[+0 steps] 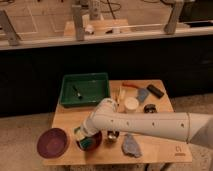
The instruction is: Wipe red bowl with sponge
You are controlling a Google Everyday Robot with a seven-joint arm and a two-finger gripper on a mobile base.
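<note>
Pressing the sponge (89, 142) into the red bowl (98, 139), the gripper (86, 138) has its jaws clamped on it.

table (165, 145) | on it: green tray (84, 90), maroon plate (52, 142), red bowl (90, 140), rag (131, 146) | hand (82, 137) over bowl

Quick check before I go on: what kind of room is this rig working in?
Probably a lab or test space, not a home kitchen: a small wooden table set with a green bin, a maroon plate and a grey rag, metal railing behind. The gripper is down at the red bowl.
</note>
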